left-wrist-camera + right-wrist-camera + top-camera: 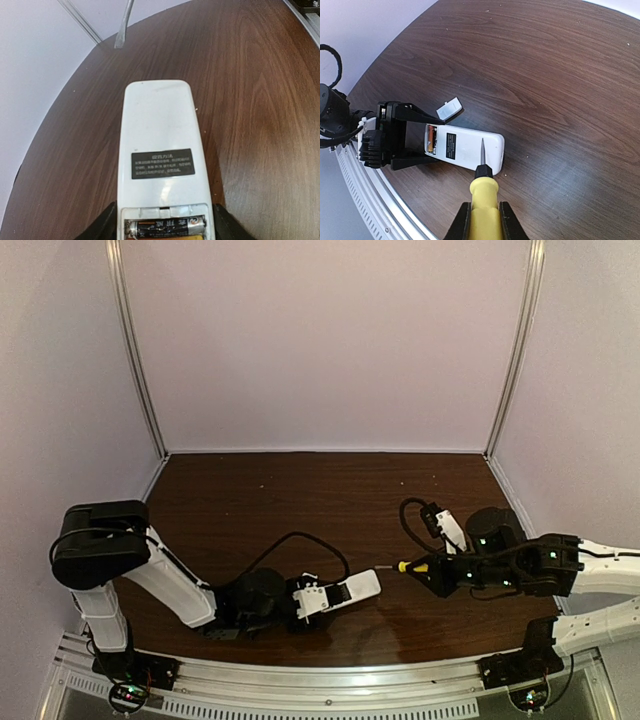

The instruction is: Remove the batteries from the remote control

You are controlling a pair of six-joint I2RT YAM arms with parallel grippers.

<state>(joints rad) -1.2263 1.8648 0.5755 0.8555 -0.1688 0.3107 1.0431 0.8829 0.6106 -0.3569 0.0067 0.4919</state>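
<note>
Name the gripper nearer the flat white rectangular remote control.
Left. The left gripper clasps the remote control at its battery end; the right gripper, shut on the yellow-handled screwdriver, hangs beyond the far end.

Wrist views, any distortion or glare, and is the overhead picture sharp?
Left wrist: fisheye curves the table edge; the remote is sharp, but its label print is too blurred to read. Right wrist: the same bending along the rail, and pale glare on the wood right of the screwdriver. Top: dim and soft, with the dark table swallowing detail.
</note>
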